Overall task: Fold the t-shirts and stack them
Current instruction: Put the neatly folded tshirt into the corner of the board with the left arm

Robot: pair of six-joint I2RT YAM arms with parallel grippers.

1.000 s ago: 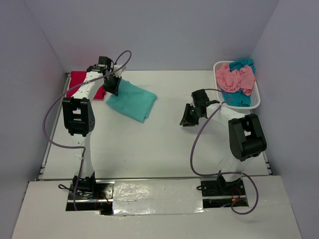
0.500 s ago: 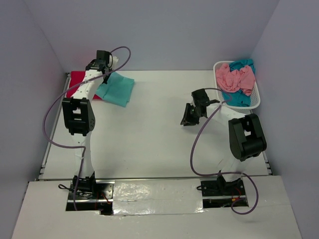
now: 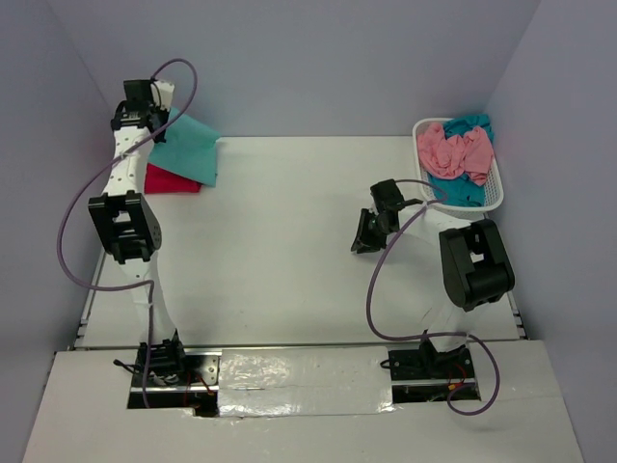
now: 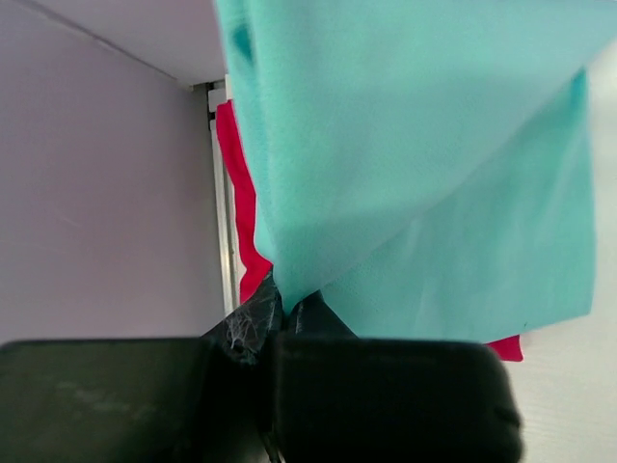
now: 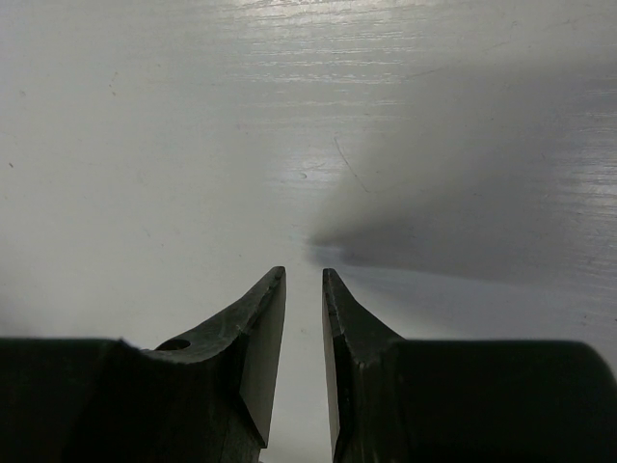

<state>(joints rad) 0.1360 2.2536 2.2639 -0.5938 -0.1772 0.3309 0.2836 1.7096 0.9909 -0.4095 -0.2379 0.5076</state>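
White table (image 3: 289, 241) boxed by lilac walls (image 3: 337, 58). My left gripper (image 4: 280, 305) clamps the folded mint-teal shirt (image 3: 196, 149), hanging above the red shirt (image 3: 174, 181) at the far-left corner, ready to stack, I judge. Pink shirt (image 3: 448, 154) and darker teal shirt (image 3: 465, 191) wait in the basket (image 3: 499, 201); my right gripper (image 5: 304, 318) idles empty, jaws slightly apart.

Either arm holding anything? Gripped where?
Left gripper pinches the mint-teal shirt by a bunched edge; right gripper holds nothing, jaws slightly apart.
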